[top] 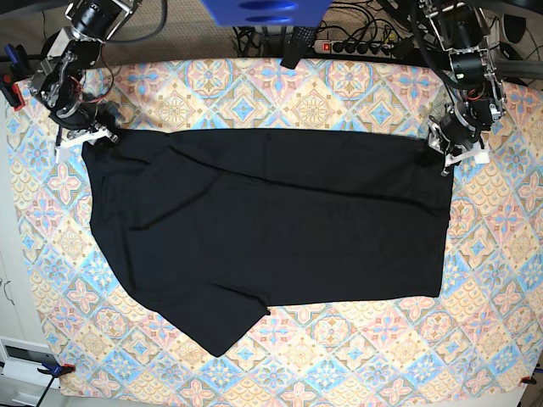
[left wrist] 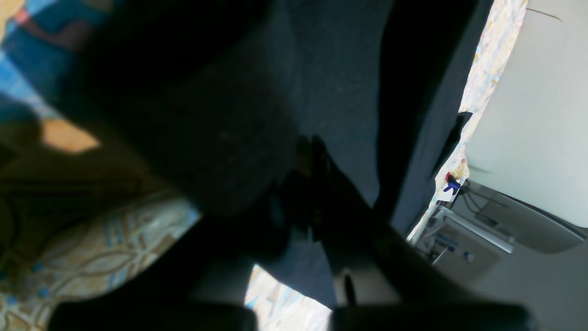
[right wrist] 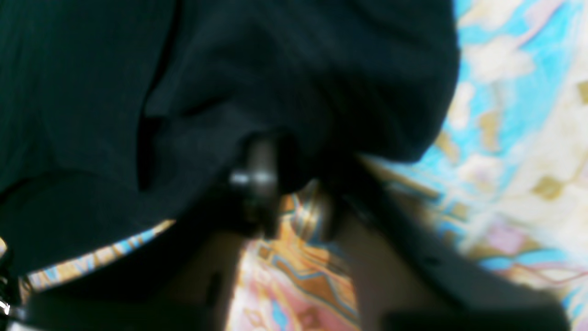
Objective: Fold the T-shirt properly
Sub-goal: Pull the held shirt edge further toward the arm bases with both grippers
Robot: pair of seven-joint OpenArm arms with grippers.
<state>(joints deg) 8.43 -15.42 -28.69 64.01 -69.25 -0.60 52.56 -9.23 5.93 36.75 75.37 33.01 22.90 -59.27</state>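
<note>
The black T-shirt [top: 271, 229] lies spread flat on the patterned tablecloth [top: 339, 85], with one sleeve pointing toward the near left. At the shirt's far right corner my left gripper [top: 443, 151] is shut on the cloth. The left wrist view shows its dark fingers [left wrist: 308, 156] pinched together in the T-shirt [left wrist: 330, 92]. My right gripper [top: 89, 136] is at the shirt's far left corner. In the blurred right wrist view its fingers [right wrist: 257, 184] stand close together, and their tips are buried in a fold at the T-shirt's [right wrist: 229, 69] edge.
The tablecloth covers the whole table around the shirt. A device with cables lies at the near left corner. A blue object [top: 263, 10] hangs at the top centre. Clamps [top: 51, 369] hold the cloth at the table's left corners.
</note>
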